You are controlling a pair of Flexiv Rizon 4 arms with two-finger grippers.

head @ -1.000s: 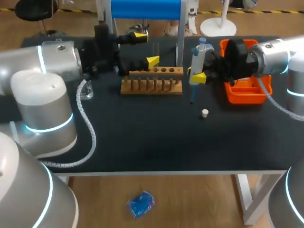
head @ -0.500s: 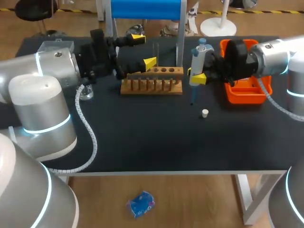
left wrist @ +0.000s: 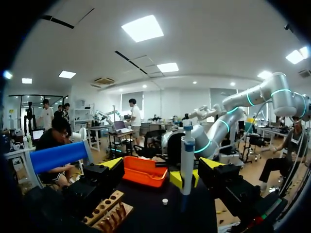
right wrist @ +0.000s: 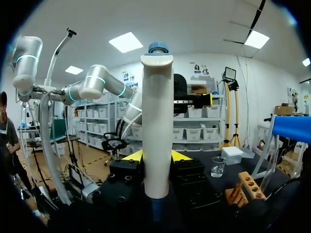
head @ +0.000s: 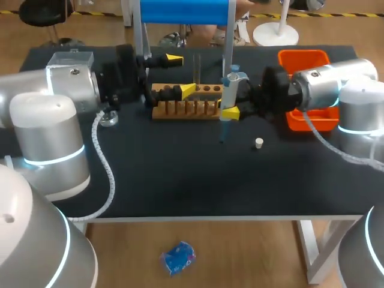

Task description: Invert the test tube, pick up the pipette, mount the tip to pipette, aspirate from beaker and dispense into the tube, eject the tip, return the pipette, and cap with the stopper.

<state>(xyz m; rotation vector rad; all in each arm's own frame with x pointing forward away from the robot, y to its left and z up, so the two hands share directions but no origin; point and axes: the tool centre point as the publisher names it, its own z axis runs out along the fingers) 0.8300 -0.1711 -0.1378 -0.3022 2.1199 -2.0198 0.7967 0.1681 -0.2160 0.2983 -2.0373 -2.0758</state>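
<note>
My right gripper [head: 228, 108] is shut on the white pipette [head: 227, 96], which stands upright with its blue cap up and its thin lower end well above the table, right of the wooden rack [head: 191, 103]. In the right wrist view the pipette [right wrist: 157, 136] fills the gap between the fingers of the right gripper [right wrist: 158, 156]. A clear test tube [head: 197, 67] stands in the rack. My left gripper [head: 180, 74] is open over the rack's left end and holds nothing. From the left wrist, the pipette [left wrist: 187, 160] stands ahead of the left gripper [left wrist: 160, 165]. A small white stopper [head: 258, 143] lies on the table.
An orange tray [head: 307, 60] sits at the back right, behind my right arm. The glass beaker [head: 109, 117] stands at the left under my left arm. White posts carrying a blue roll [head: 184, 11] rise behind the rack.
My right arm has carried the pipette to the left, from beside the orange tray to the rack's right end. My left gripper has shifted slightly and stays open.
</note>
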